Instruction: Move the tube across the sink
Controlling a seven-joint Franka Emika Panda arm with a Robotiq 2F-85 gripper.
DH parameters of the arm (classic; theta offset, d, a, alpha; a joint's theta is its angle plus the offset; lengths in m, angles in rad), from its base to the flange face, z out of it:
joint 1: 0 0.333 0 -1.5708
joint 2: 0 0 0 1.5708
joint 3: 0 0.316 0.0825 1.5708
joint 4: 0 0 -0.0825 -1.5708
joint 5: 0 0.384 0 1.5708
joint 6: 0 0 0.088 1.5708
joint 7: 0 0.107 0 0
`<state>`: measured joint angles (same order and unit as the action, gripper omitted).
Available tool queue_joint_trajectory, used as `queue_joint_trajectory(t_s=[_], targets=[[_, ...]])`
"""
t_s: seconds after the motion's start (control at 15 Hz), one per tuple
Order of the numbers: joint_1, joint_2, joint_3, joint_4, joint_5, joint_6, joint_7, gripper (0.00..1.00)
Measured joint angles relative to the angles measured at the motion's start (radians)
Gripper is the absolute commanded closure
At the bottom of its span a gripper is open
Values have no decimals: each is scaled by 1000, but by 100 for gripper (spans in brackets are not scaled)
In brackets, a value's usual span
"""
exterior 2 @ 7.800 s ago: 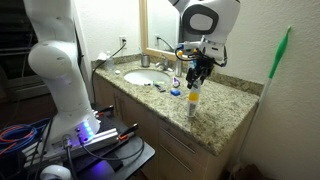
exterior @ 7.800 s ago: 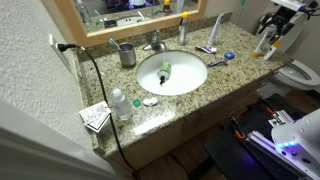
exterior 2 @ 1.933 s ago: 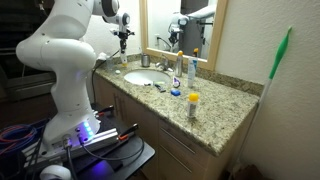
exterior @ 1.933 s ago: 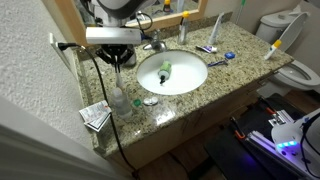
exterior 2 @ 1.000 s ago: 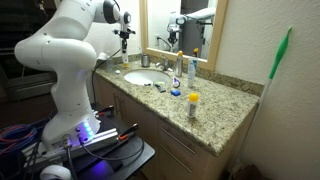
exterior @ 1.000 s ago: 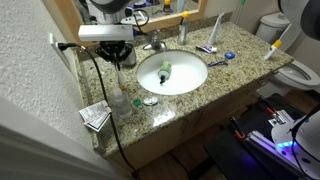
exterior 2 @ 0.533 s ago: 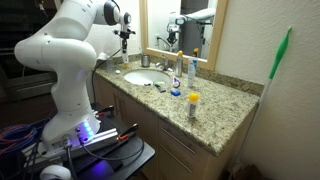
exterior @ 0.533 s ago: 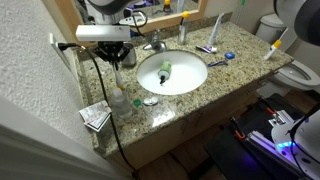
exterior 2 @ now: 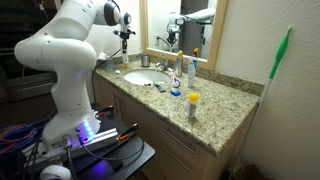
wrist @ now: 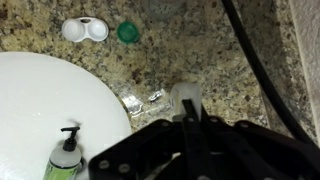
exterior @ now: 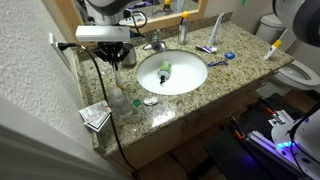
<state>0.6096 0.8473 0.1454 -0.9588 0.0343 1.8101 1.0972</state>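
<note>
In an exterior view, the gripper (exterior: 114, 54) hangs over the counter (exterior: 228, 82) strip at 9 o'clock of the sink (exterior: 188, 82). A clear bottle (exterior: 120, 103) stands at its 6 o'clock, near the front edge. The sink holds a green soap bottle (exterior: 165, 70).

In an exterior view, the gripper (exterior 2: 123, 40) is well above the counter, with open air around it.

Wrist view: the jaws are clenched on the white tube (wrist: 185, 98), over granite. The sink rim is at 9 o'clock, the cable (wrist: 250, 60) at 2 o'clock, and the lens case (wrist: 84, 30) and cap (wrist: 127, 32) at 11 o'clock.
</note>
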Motion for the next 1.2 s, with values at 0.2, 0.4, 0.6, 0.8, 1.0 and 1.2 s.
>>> queue_joint_trajectory(t_s=[0.2,0.4,0.6,0.8,1.0,1.2], targets=[[-3,1,11,0,39,4,-4,99],[-3,-4,17,-10,43,150,-42,99],[-4,-114,13,-76,24,198,-55,96],[-12,-212,12,-150,24,188,-55,99],[-13,-203,8,-159,25,187,-48,99],[-22,-161,-9,-187,25,197,-41,99]])
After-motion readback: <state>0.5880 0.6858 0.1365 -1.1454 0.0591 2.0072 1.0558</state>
